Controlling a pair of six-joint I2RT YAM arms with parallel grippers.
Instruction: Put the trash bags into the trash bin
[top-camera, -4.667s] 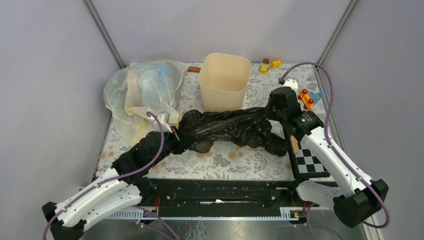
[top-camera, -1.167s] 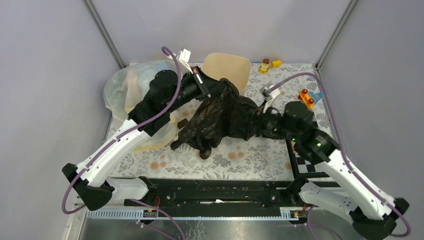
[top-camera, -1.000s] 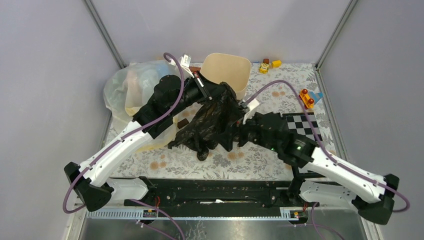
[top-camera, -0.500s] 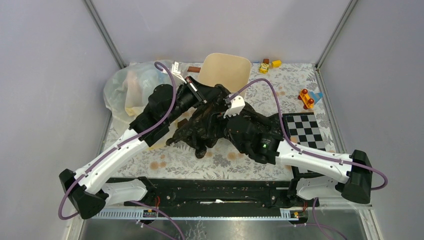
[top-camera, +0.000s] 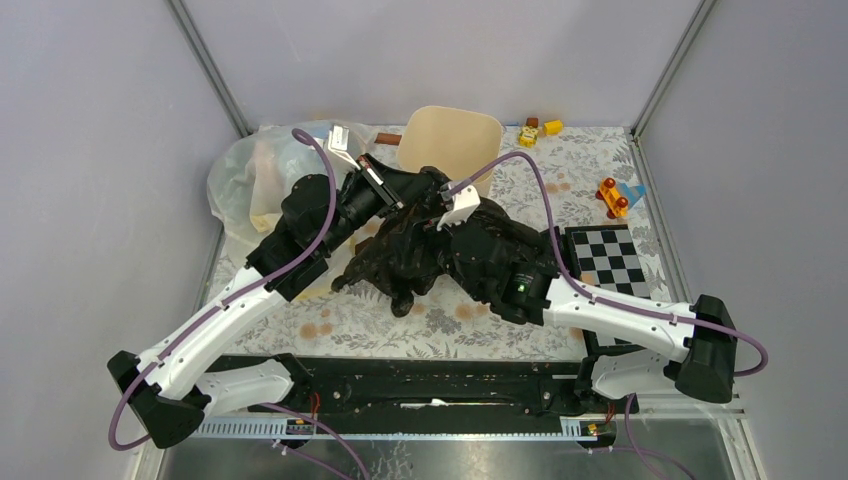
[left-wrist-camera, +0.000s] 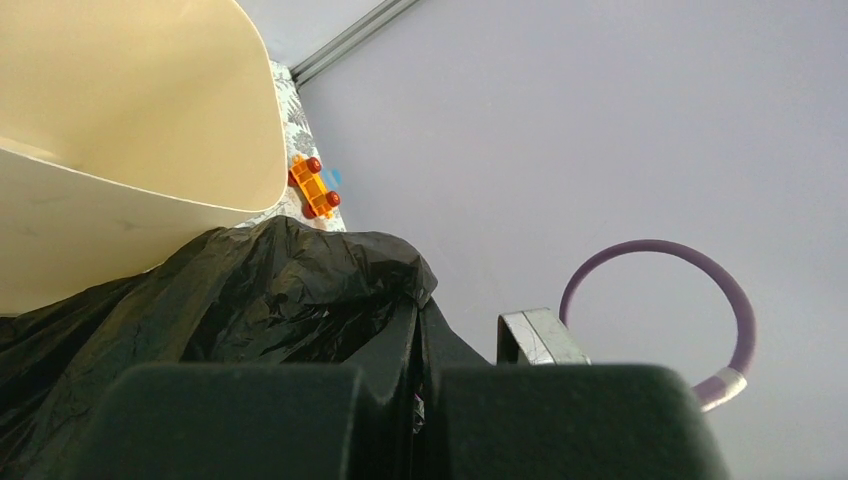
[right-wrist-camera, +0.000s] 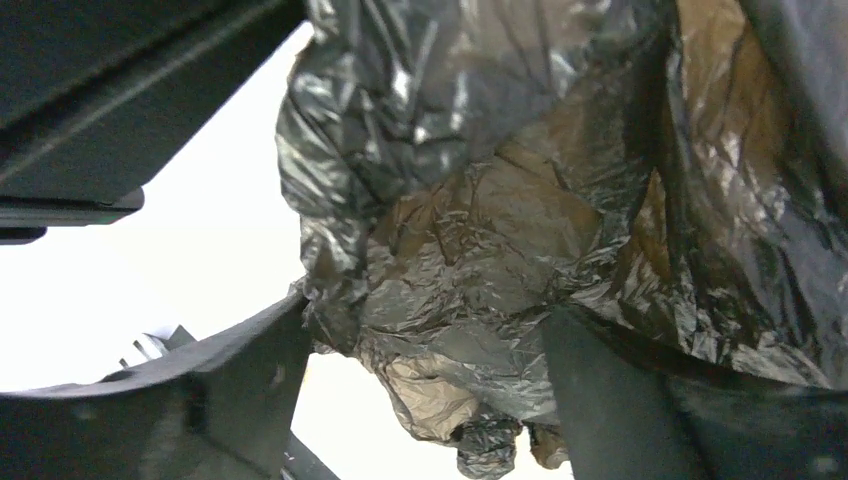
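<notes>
The black trash bag (top-camera: 395, 262) is bunched in a heap in front of the cream-beige trash bin (top-camera: 455, 140), its top raised to near the bin's front wall. My left gripper (top-camera: 408, 188) is shut on a fold of the bag's top; in the left wrist view (left-wrist-camera: 418, 318) film (left-wrist-camera: 260, 295) is pinched between the closed fingers, with the bin (left-wrist-camera: 130, 140) just beyond. My right gripper (top-camera: 435, 222) is buried in the bag from the right. In the right wrist view (right-wrist-camera: 425, 312) its fingers (right-wrist-camera: 250, 370) straddle a thick wad of bag (right-wrist-camera: 470, 220).
A translucent whitish-yellow bulging bag (top-camera: 262, 170) sits at the back left beside my left arm. A checkerboard tile (top-camera: 600, 258) lies to the right. An orange toy car (top-camera: 613, 197) and small yellow blocks (top-camera: 528, 133) lie at the back right. A brown cylinder (top-camera: 387, 138) lies left of the bin.
My right arm swung left from the table's right side, gathering the stretched bag into a heap. My left gripper lifted its end toward the bin, then drew back left and lower.
</notes>
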